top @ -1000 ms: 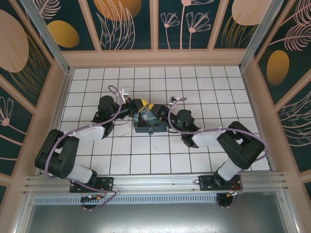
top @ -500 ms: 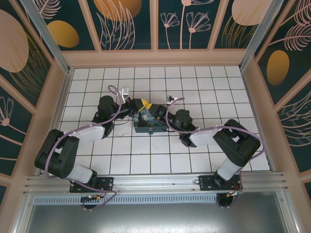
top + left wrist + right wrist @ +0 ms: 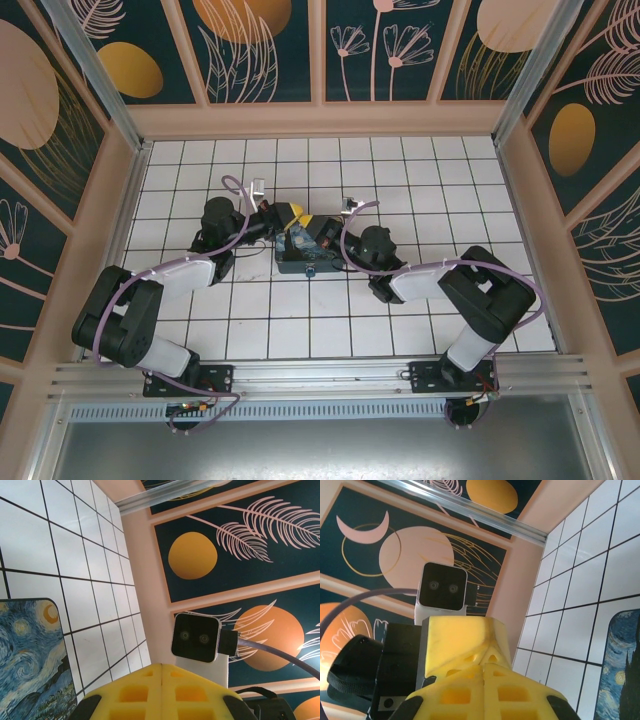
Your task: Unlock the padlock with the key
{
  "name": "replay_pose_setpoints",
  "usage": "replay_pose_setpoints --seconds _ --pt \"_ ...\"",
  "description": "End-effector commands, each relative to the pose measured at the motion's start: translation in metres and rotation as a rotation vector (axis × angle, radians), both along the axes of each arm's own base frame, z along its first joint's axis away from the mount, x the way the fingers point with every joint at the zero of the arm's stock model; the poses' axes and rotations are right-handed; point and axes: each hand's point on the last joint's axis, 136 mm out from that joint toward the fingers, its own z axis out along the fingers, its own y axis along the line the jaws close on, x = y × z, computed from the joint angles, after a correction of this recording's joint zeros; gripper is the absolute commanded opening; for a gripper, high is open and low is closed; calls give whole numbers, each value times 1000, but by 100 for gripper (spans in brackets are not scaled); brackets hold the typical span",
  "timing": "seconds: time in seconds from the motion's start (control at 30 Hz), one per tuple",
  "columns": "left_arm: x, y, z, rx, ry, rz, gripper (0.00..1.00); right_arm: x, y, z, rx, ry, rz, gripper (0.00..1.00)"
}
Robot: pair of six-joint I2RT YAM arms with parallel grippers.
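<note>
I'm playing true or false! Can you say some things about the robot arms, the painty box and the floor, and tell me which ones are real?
1. The box with the swirly painting lies on the floor. True.
2. The floor tiles are green. False: they are white with dark lines.
3. The left gripper has its jaws wide open. False: its jaws are shut together.
4. The right gripper is over the box. True.
5. The walls show leaves and orange circles. True.
</note>
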Motion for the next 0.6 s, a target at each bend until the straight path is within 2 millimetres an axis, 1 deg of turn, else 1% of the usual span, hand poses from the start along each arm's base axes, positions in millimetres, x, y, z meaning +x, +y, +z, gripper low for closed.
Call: replay_pose_setpoints --seconds 0.0,0.27,0.3,0.4,0.43,0.57 --pt "-2 -3 7 -18 -32 -13 0 -2 7 11 24 -32 22 0" --pt "-3 -2 8 -20 -35 -9 0 -3 6 13 44 -29 26 0" --pt "-3 -1 8 -19 -35 -3 6 -4 6 12 45 -27 27 0" --pt "-2 3 8 -5 -29 25 49 -4 2 6 42 -9 15 0" --pt "-3 5 7 3 -30 31 57 -4 -1 3 40 1 7 0" --pt "-11 11 6 36 -37 50 79 -7 -15 -8 31 38 -25 0"
